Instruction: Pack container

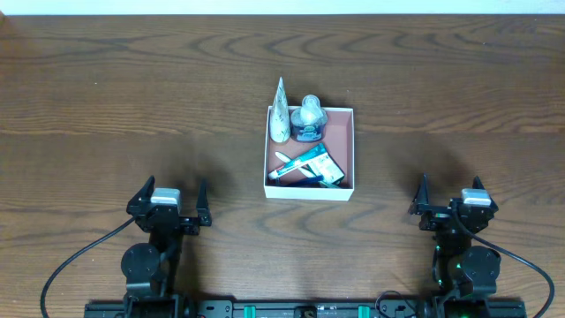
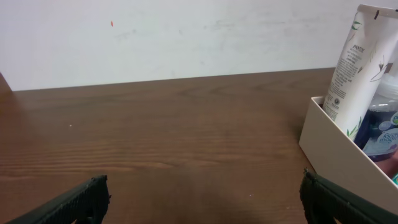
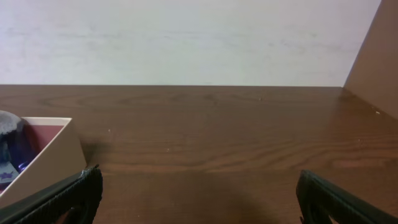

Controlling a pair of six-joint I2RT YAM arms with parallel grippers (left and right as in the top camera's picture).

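The container (image 1: 341, 117) is a square shallow box with white walls and a reddish-brown floor, at the table's middle. Inside it a white tube (image 1: 280, 113) stands at the far left corner, a small blue bottle with a grey cap (image 1: 308, 119) stands beside it, and a teal and white toothpaste box (image 1: 309, 165) lies at the front. The container's wall (image 2: 339, 158) and the tube (image 2: 359, 56) show at the right of the left wrist view. Its corner (image 3: 53, 152) shows at the left of the right wrist view. My left gripper (image 1: 169, 207) and right gripper (image 1: 452, 205) are open and empty near the front edge.
The brown wooden table (image 1: 132, 97) stretches around the container. A pale wall (image 2: 186, 31) rises behind the table's far edge. A brown panel (image 3: 376, 56) stands at the far right in the right wrist view.
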